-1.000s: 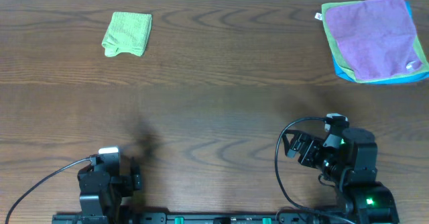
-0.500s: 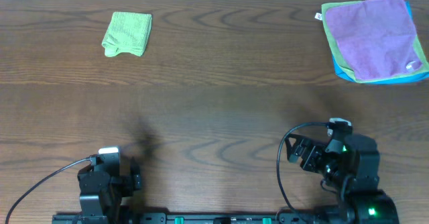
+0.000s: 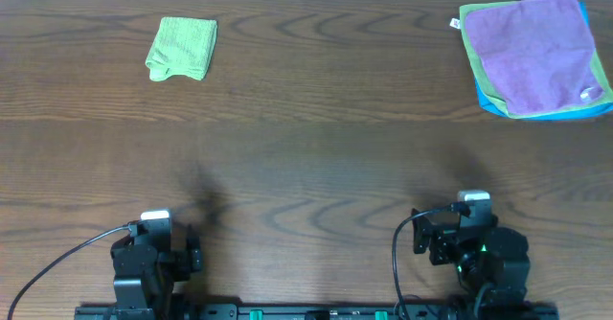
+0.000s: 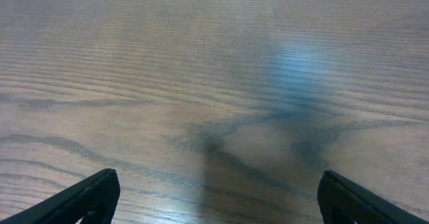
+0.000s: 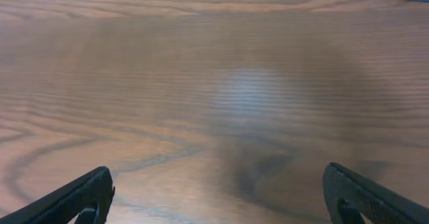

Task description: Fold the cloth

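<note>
Overhead | green cloth (image 3: 182, 49) folded | left claw (image 4: 218, 185) apart | right claw (image 5: 218, 180) apart

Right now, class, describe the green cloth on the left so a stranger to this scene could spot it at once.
Start with the dark wooden table and look to its far edge, on the robot's left. There lies the lime-green cloth, alone. Unlike the flat stack of cloths at far right, topped in purple, it is small and folded into a bundle.
</note>
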Robot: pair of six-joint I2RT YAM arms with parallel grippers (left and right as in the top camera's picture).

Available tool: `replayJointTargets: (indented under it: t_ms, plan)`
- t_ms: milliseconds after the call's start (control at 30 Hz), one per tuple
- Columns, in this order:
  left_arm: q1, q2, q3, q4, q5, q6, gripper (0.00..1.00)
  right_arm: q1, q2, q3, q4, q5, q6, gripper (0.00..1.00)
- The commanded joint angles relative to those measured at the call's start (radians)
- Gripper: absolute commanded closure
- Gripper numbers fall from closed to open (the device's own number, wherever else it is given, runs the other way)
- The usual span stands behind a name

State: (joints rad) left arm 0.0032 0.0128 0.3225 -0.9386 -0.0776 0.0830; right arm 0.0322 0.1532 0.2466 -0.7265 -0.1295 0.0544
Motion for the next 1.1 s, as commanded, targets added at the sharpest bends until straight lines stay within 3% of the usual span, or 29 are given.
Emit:
replayJointTargets:
  t_ms: [0,1067]
  plan:
    - [-0.006,-0.009,-0.008,-0.059,0.008,0.026,0.05,-0.028,-0.042,-0.032,-0.004,0.048,-0.054,0.01]
    - [-0.006,-0.009,-0.008,-0.059,0.008,0.026,0.05,-0.040,-0.148,-0.082,-0.024,0.080,-0.097,0.01]
